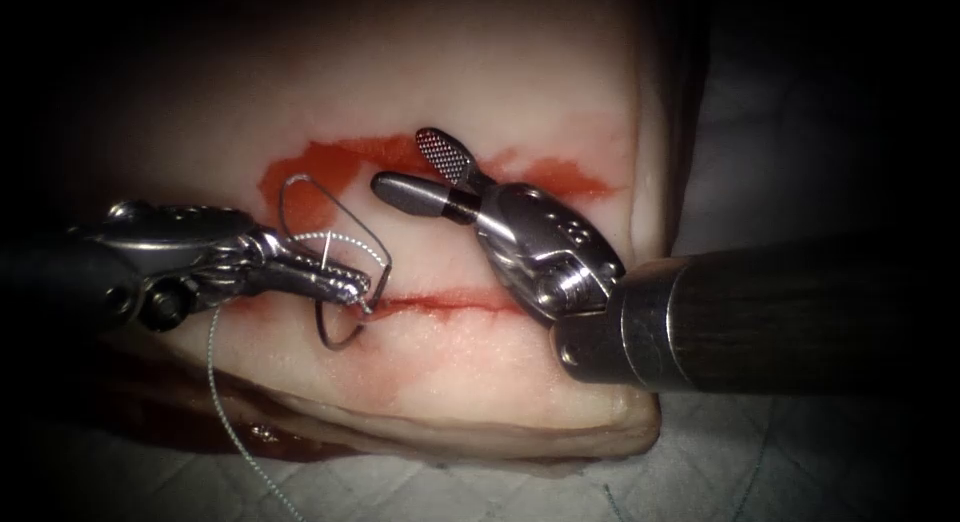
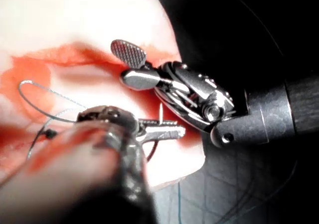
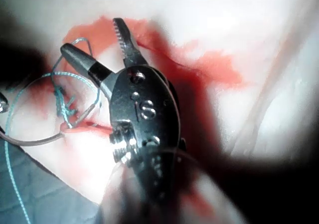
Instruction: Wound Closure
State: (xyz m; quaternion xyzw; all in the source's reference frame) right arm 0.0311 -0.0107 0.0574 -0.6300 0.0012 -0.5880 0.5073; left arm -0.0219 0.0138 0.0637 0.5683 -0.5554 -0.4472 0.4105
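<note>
Left gripper [image 1: 352, 285] clamps the needle [image 1: 340, 337]; right gripper [image 1: 425, 172] gapes, empty.

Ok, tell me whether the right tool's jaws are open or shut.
Open. In the endoscope view the right tool has its two jaws spread apart above the cut, nothing between them; the right wrist view shows the same gap.

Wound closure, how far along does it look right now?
Done: thread is already in play, looped by the cut, with what look like knots in the right wrist view. In hand: the left tool grips the needle on its curve at the cut's left end; whether its tip is in the tissue is unclear. The right tool is open, empty. Left: the cut still gapes.
</note>
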